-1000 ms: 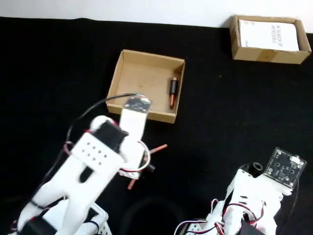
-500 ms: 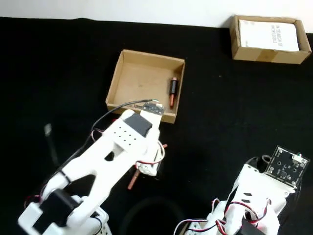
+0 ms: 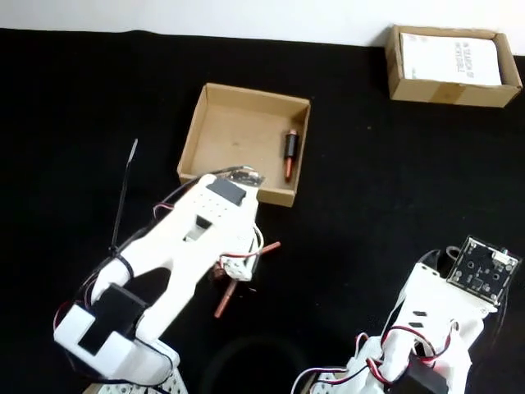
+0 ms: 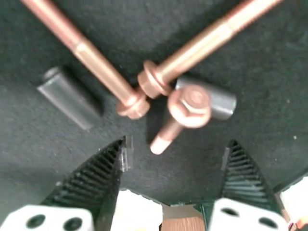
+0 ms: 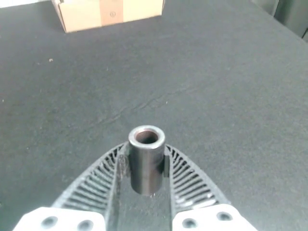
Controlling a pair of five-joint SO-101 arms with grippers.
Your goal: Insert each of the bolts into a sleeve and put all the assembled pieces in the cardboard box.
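Black table (image 3: 394, 164). Since 1 s ago the left arm (image 3: 189, 246) has swung down & fwd over the loose bolts (image 3: 223, 302); the right arm (image 3: 443, 320) has shifted slightly toward 1-2 o'clock. Cardboard box (image 3: 215, 107) is at 12 o'clock of the bolts, w/ one assembled piece (image 3: 289, 153) along its 3 o'clock wall. Left gripper (image 4: 178, 143): jaws wide apart, holding nothing, over three bolts & two lying sleeves (image 4: 70, 96), one bolt's tip between the jaws. Right gripper (image 5: 146, 166): clamped on an upright sleeve (image 5: 147, 144).
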